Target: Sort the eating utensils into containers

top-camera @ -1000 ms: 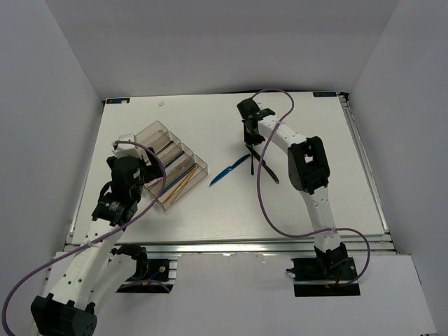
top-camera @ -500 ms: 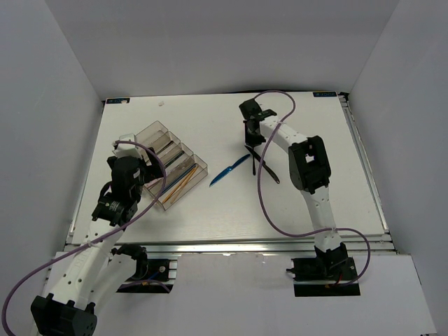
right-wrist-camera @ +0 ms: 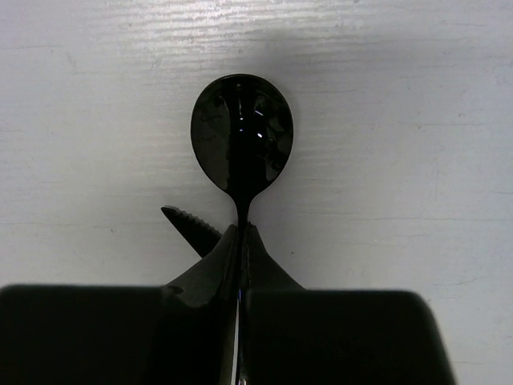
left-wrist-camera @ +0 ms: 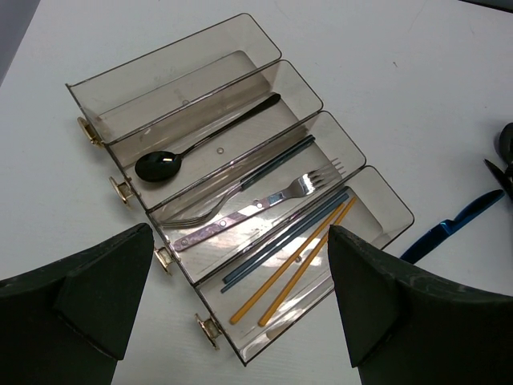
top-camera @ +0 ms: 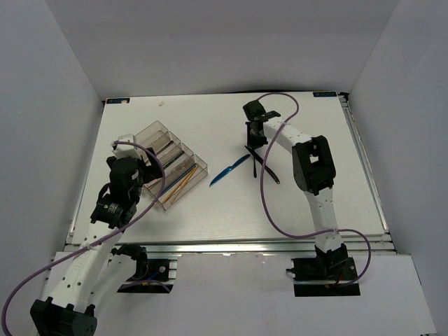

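On the left, our left gripper (left-wrist-camera: 240, 277) hangs above the organiser tray (left-wrist-camera: 176, 84) with its jaws spread wide and holding nothing. The tray already carries a good share. A stowed black spoon (left-wrist-camera: 160, 166) lies in the second compartment and silver forks (left-wrist-camera: 300, 186) in the next. Dark blue sticks (left-wrist-camera: 268, 255) and orange sticks (left-wrist-camera: 280, 281) share the end one, while the compartment at the other end shows nothing in it.

Moving right, the blue knife (top-camera: 229, 170) lies unsorted on the table (top-camera: 315, 203), near the tray. Further right, our right gripper (right-wrist-camera: 240, 237) is pinched tight on the neck of a loose black spoon (right-wrist-camera: 242, 132). A dark serrated piece (right-wrist-camera: 191, 225) lies just beside it. We judge the sorting well past halfway, with these three pieces left.

Against a second ago, the left arm, tray and knife look unchanged. The right jaws have gone from a narrow gap to a full pinch, and that wrist has edged slightly rightward
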